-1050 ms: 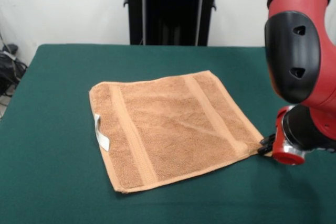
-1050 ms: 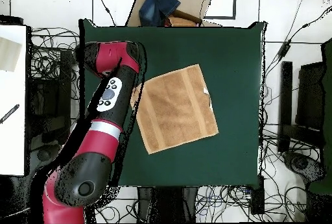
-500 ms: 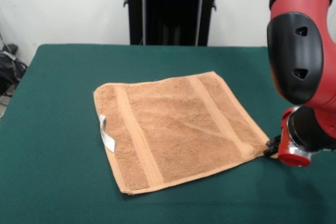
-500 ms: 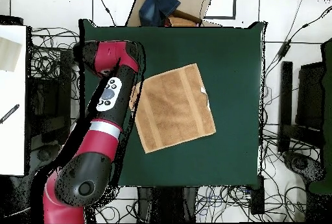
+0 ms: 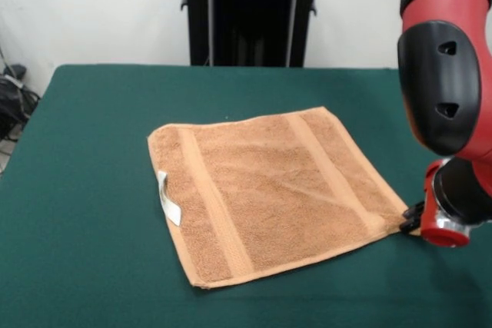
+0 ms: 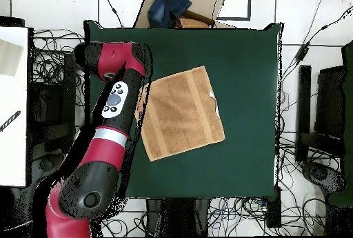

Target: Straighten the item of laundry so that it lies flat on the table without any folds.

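The item of laundry point(image 5: 277, 190), an orange-tan towel with two woven bands, lies spread nearly flat on the green table point(image 5: 92, 113), with only a faint crease across its middle. A white loop tag point(image 5: 169, 199) sits on its left edge. My gripper point(image 5: 409, 222) is low at the towel's right front corner, shut on that corner. In the overhead view the towel point(image 6: 180, 113) lies near the table's point(image 6: 248, 56) centre, its tag point(image 6: 215, 102) faces right, and the red arm point(image 6: 117, 104) hides the gripper.
A black stand point(image 5: 250, 9) rises behind the table. In the overhead view a cardboard box with blue cloth point(image 6: 183, 6) lies past the top edge, cables cover the floor, and a white surface point(image 6: 14, 104) is at the left.
The gripper has moved right and slightly nearer in the front view, dragging the towel's corner with it. The whole towel has slid the same way.
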You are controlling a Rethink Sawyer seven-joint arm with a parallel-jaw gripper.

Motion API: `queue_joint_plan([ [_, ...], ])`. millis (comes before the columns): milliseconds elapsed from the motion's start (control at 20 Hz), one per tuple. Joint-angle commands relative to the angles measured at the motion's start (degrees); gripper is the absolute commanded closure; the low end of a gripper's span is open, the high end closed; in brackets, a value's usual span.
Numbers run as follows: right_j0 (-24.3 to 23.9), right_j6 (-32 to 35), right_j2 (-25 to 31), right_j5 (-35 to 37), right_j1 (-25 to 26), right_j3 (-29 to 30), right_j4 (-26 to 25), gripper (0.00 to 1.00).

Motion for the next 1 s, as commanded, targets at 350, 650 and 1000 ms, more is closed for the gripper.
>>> queue_joint_plan([
  [350, 1.93, 14.92, 5.96, -4.64, 4.9, 1.06, 3.28, 1.0],
  [650, 1.76, 12.76, 6.1, -4.58, 4.77, 1.2, 2.54, 0.0],
  [1000, 1.74, 11.83, 6.53, -5.1, 4.3, 2.14, 2.14, 0.0],
])
